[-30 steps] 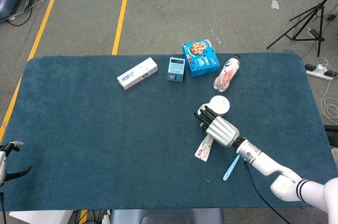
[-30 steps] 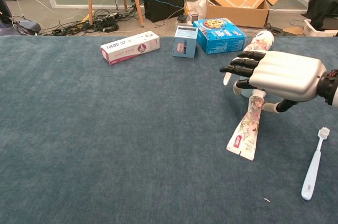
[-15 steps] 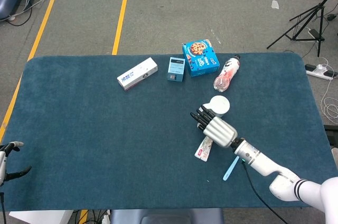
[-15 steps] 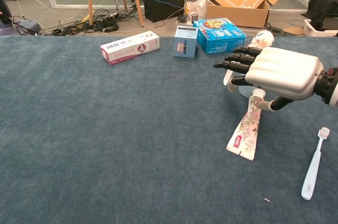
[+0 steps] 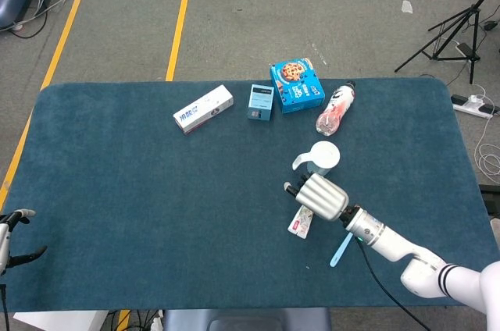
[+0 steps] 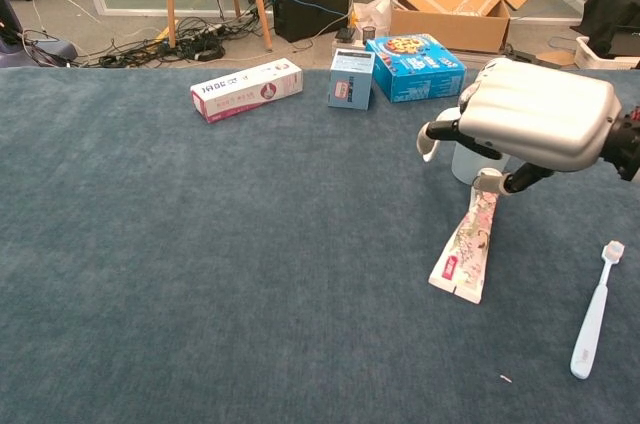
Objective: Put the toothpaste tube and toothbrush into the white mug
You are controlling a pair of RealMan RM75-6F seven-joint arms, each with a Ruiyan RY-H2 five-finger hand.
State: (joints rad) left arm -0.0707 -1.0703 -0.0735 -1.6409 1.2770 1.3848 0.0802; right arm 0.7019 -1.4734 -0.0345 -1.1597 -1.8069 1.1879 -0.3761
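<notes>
The white mug (image 5: 324,157) stands upright right of the table's middle; in the chest view the mug (image 6: 470,166) is partly hidden behind my right hand (image 6: 535,119). The toothpaste tube (image 6: 465,249) lies flat on the cloth, its cap end under that hand. My right hand (image 5: 322,198) hovers palm down over the tube (image 5: 301,222) with fingers curled downward and the thumb at the cap; whether it grips the tube is hidden. The light blue toothbrush (image 6: 592,316) lies to the right, also seen in the head view (image 5: 342,248). My left hand (image 5: 12,237) hovers above the table's near left corner, fingers apart, holding nothing.
Along the far side lie a white toothpaste box (image 5: 203,108), a small blue box (image 5: 261,102), a blue cookie box (image 5: 297,87) and a bottle on its side (image 5: 336,108). The blue cloth table's (image 5: 117,190) left half holds nothing else.
My right hand's fingers, stretched forward over the mug a second ago, have curled down and the hand has drawn back slightly over the tube's cap end. The tube and toothbrush have not moved.
</notes>
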